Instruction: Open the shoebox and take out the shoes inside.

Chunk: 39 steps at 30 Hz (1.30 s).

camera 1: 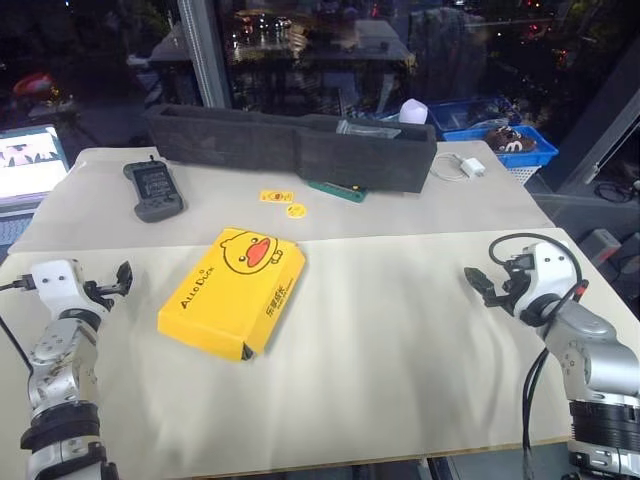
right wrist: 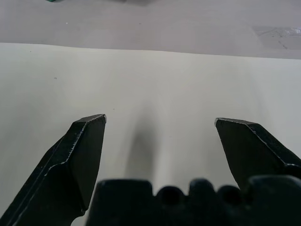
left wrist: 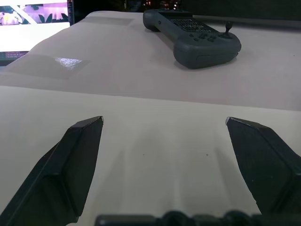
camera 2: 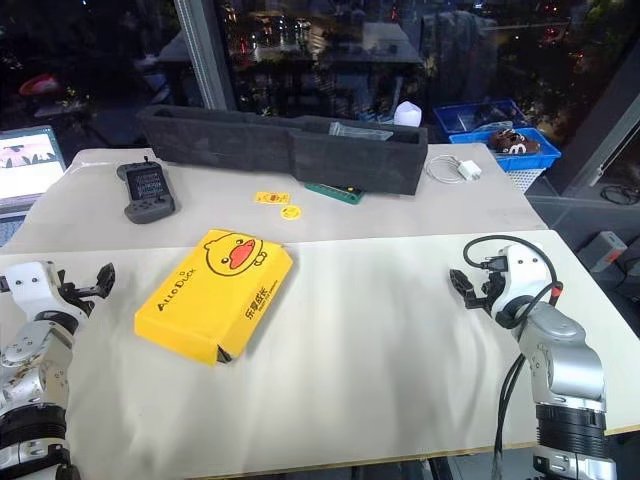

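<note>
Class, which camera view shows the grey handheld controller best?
The left wrist view: the controller lies close ahead, its buttons and small stick plain. Both eye views show it far off and small on the table, left of the shoebox.

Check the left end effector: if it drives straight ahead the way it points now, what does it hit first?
Most likely the grey handheld controller, which lies ahead of the open left end effector slightly off centre; only bare table lies between. Depth is unclear, so it may pass just beside it.

Grey handheld controller (camera 1: 152, 189), foam tray (camera 1: 290, 147)
</note>
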### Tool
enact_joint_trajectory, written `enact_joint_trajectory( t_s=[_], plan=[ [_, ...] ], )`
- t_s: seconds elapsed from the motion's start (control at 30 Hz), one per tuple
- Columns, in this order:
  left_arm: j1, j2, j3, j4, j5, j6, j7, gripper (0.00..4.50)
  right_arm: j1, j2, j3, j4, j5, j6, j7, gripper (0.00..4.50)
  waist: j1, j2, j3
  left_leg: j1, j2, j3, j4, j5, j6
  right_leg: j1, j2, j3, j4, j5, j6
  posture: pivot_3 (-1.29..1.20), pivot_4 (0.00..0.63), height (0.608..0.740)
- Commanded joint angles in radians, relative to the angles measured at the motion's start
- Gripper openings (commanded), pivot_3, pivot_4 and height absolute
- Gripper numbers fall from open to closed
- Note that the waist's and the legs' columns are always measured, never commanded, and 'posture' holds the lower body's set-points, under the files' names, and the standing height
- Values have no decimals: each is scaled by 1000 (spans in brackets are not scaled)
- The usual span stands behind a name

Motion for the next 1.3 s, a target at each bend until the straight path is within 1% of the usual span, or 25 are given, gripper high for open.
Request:
enact_joint_trajectory(
  t_s=[0.03,0.23,0.3,0.37,0.5,0.6,0.67,0.73,0.8,0.83,0.87,0.97,1.03,1.07,1.13,1.17,1.3],
  plan=[
    [-24,13,-5,17,14,-40,-14,4500,7,-4,-32,-25,-4,-37,-14,4405,1,0,0,0,0,0,0,0,0,0,0,0,0,0,0,0,150,738],
    [-65,26,-31,73,32,-70,-48,4500,23,-1,-38,-22,-17,-46,-35,4405,6,0,0,0,0,0,0,0,0,0,0,0,0,0,0,0,150,738],
    [-68,31,-53,76,35,-72,-88,4500,16,-3,-31,-12,-23,-49,-32,4405,6,0,0,-1,0,0,0,0,0,0,0,0,0,0,0,0,150,738],
    [-68,47,-101,76,52,-69,-156,4500,9,-7,-9,-8,-24,-44,-14,4405,5,0,0,-1,0,0,0,0,0,0,0,0,0,0,0,0,150,738],
    [-67,87,-175,70,78,-76,-283,4500,9,-16,31,-43,4,-16,58,4405,3,0,0,0,0,0,0,0,0,0,0,0,0,0,0,0,150,738],
    [-27,172,-181,-43,2,-3,-479,4500,36,-73,86,-158,75,50,207,4405,-1,0,0,-1,0,0,0,0,0,-1,0,0,0,0,0,0,150,738],
    [19,267,-171,-109,-45,38,-636,4500,61,-128,119,-254,139,95,313,3860,-7,0,0,-3,1,0,0,0,0,-3,0,0,0,-1,-1,0,150,738],
    [48,334,-170,-138,-63,70,-727,4500,69,-159,140,-314,181,128,363,3294,-10,0,0,-4,1,0,-2,0,0,-4,0,0,0,-2,-2,0,150,738],
    [61,376,-181,-147,-56,68,-775,3965,58,-166,177,-347,194,149,379,2694,-9,0,0,-3,1,0,-3,0,0,-4,0,0,-1,-3,-3,0,150,738],
    [61,387,-183,-149,-55,65,-791,3616,51,-168,194,-360,194,155,384,2185,-8,0,0,-2,1,0,-3,-1,-1,-4,0,-1,-1,-3,-3,0,150,738],
    [58,393,-185,-149,-54,62,-804,3234,43,-166,213,-370,192,158,385,1860,-7,0,1,-2,1,0,-4,-3,-4,-4,-1,-1,-1,-3,-3,0,150,738],
    [36,400,-201,-136,-38,49,-836,2094,-3,-120,289,-393,192,171,372,876,-5,0,1,-2,1,0,-3,-3,-5,-5,-1,-2,0,-3,-3,0,150,738],
    [11,402,-217,-77,-18,20,-857,1522,-41,-86,372,-382,158,159,373,283,-4,0,1,-3,1,0,-3,-4,-6,-5,-1,-2,0,-3,-3,0,150,738],
    [2,404,-227,-44,-1,-6,-866,1098,-59,-73,410,-365,133,147,371,13,-4,-1,1,-3,1,0,-3,-4,-6,-6,-1,-2,0,-3,-3,0,150,738],
    [-24,402,-244,17,28,-39,-874,357,-95,-48,463,-326,92,136,361,0,-4,0,1,-3,2,0,-3,-3,-4,-6,0,-2,0,-3,-3,0,150,738],
    [-42,401,-259,59,52,-61,-870,61,-119,-34,502,-302,59,128,352,0,-4,-1,1,-3,1,0,-3,-2,-4,-6,0,-2,1,-3,-3,0,150,738],
    [-97,389,-352,202,185,-195,-831,61,-203,52,625,-159,-44,83,331,0,-4,-1,1,-5,1,0,-3,0,0,-7,0,-2,0,-3,-3,0,150,738]
  ],
)
